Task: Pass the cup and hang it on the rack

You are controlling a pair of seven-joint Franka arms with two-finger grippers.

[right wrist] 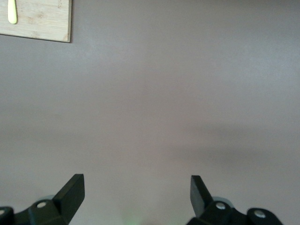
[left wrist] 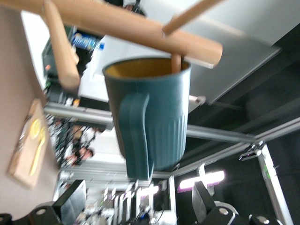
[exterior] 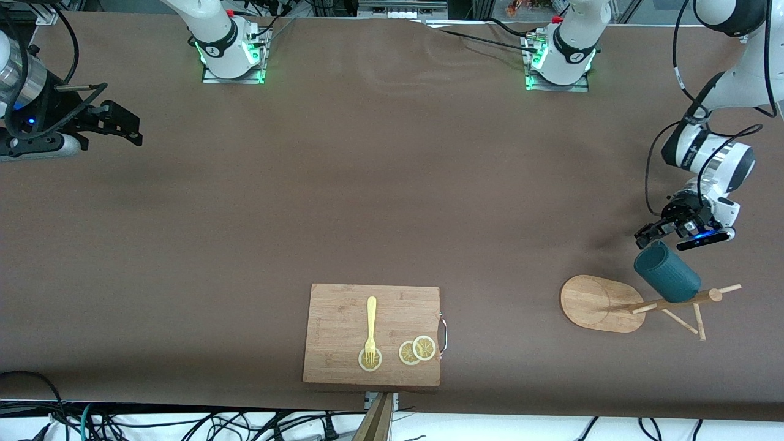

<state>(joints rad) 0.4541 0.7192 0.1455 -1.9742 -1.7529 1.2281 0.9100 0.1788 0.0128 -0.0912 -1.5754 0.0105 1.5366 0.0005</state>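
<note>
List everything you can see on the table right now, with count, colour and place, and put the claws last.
cup: 1, dark teal with mustard inside, hanging on a peg of the rack, not held
rack: 1, light wood, oval base with post and thin pegs, at the left arm's end of the table
cutting board: 1, light bamboo, near the table's front-camera edge
fork: 1, pale yellow, on the cutting board, tines on one lemon slice
lemon slices: 3, yellow, on the cutting board; two overlap beside the fork
table: 1, brown cover
left claw: 1, black, open, just beside the cup
right claw: 1, black, open, waiting over the right arm's end of the table
</note>
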